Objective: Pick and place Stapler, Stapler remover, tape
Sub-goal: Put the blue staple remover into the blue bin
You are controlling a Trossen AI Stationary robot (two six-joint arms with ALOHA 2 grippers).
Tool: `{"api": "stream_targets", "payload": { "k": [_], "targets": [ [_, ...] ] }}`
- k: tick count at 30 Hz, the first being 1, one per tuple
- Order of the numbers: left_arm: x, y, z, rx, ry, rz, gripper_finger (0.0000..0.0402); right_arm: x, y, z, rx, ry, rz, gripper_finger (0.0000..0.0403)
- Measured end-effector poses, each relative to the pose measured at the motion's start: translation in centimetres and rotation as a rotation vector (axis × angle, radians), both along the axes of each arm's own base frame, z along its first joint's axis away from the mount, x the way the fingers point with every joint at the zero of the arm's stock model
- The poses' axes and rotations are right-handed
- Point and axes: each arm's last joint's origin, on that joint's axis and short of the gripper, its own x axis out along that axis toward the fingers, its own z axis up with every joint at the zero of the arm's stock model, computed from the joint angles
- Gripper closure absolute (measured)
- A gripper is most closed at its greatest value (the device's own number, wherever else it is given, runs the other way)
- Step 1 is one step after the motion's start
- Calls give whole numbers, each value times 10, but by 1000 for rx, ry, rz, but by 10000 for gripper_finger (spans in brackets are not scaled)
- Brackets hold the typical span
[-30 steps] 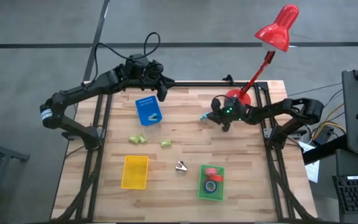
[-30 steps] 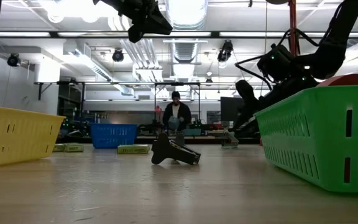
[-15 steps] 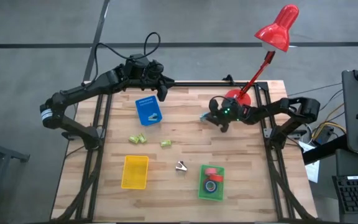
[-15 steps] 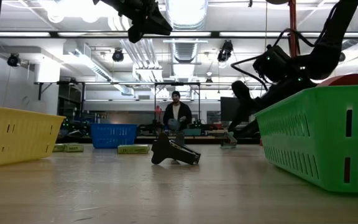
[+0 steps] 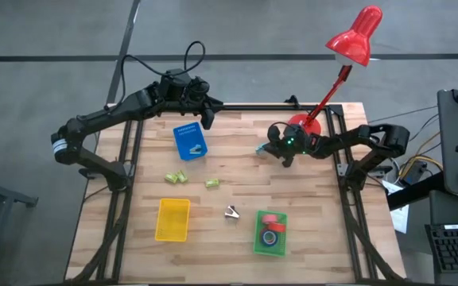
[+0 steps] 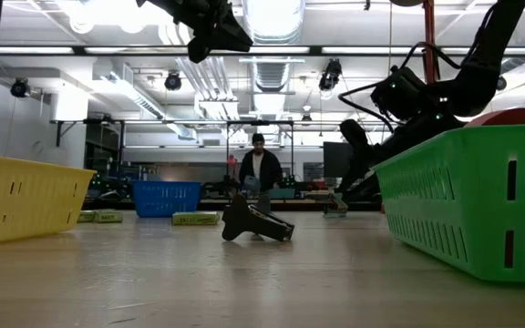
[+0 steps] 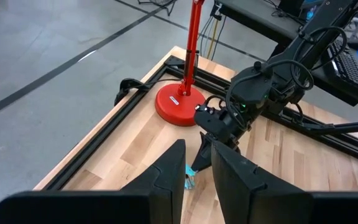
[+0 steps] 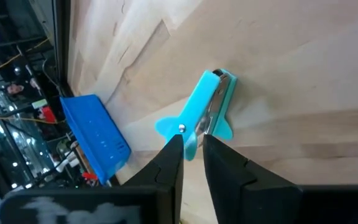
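A cyan stapler remover (image 5: 259,150) lies on its side on the wood, right of the blue tray (image 5: 183,137). My right gripper (image 5: 269,149) is down at the remover's right end, fingers narrowed around it (image 8: 192,151). My left gripper (image 5: 206,118) waits, slightly open, in the air over the blue tray's far right corner. Red tape (image 5: 269,219) and blue tape (image 5: 269,237) lie in the green tray (image 5: 258,241). Three small yellow-green packs (image 5: 176,177) (image 5: 211,183) and a dark stapler remover (image 5: 230,212) lie on the table. My right gripper has the cyan remover's near wing end (image 8: 190,144) between its two fingertips. The fingers (image 8: 171,158) come in low from the table's right, along the remover. The remover lies flat on the table, its jaw end (image 8: 222,79) pointing away from the fingers.
The lamp's red base (image 5: 300,123) stands just right of my right gripper, at the far edge. The yellow tray (image 5: 173,218) sits near-left. A small grey thing (image 5: 197,148) lies in the blue tray. A person (image 6: 259,173) stands in the room beyond the table.
My right gripper has moved a little toward the table's left, up to the cyan remover, then held still. The remover has stayed where it was.
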Motion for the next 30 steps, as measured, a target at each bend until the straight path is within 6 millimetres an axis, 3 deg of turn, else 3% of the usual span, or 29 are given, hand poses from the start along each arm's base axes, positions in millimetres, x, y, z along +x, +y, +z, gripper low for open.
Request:
{"api": "stream_targets", "payload": {
  "k": [9, 23, 30],
  "targets": [
    [0, 0, 0, 2, 1, -1, 321, 0, -1, 0, -41, 18, 4, 392],
    [0, 0, -1, 0, 6, -1, 321, 1, 0, 1, -86, 19, 77, 395],
    [0, 0, -1, -3, 10, -2, 321, 8, -3, 11, -128, -51, 98, 395]
  ]
}}
